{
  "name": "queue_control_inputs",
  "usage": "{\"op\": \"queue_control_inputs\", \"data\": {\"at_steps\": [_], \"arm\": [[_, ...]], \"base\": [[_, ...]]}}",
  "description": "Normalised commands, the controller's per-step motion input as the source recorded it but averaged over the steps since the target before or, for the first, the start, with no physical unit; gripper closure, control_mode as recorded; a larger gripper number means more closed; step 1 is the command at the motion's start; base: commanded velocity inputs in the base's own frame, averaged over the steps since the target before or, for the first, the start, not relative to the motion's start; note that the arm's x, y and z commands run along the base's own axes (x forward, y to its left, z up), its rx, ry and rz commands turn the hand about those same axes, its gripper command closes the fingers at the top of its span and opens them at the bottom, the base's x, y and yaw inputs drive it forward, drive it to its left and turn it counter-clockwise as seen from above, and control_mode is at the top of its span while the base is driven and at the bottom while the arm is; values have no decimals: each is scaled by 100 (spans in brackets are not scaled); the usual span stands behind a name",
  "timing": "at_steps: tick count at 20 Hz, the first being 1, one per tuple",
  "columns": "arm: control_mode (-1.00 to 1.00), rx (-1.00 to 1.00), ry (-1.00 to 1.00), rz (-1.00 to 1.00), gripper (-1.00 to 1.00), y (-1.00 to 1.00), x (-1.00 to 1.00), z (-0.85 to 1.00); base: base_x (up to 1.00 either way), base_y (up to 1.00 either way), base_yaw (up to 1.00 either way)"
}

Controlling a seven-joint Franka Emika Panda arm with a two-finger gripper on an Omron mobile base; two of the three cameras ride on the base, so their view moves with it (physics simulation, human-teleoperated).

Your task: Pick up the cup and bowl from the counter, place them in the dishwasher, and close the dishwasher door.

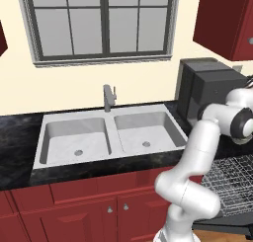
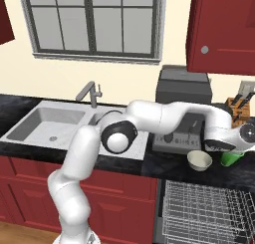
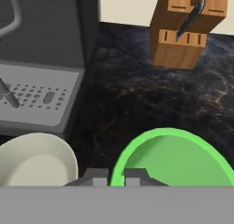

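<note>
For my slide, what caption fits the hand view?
Claw shut on the green cup's rim, cream bowl beside it.

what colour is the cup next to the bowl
Bright green, seen best in the hand view: the cup sits beside the cream bowl.

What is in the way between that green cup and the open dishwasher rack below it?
Nothing visible. The green cup sits on the counter beside the cream bowl, with the gripper closed on its rim. The dishwasher rack lies open just below the counter edge, with a clear path down.
</note>
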Motion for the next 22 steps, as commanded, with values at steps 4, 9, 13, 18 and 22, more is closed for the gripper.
{"op": "queue_control_inputs", "data": {"at_steps": [4,9,13,18,22], "arm": [[-100,6,-6,0,100,11,-49,0],[-100,6,-3,0,100,12,-48,0],[-100,10,-1,0,100,14,-36,0],[-100,21,0,-5,100,12,-16,-1],[-100,23,0,-10,100,8,-13,-8]], "base": [[0,0,0],[0,0,0],[0,0,0],[0,0,0],[0,0,0]]}}
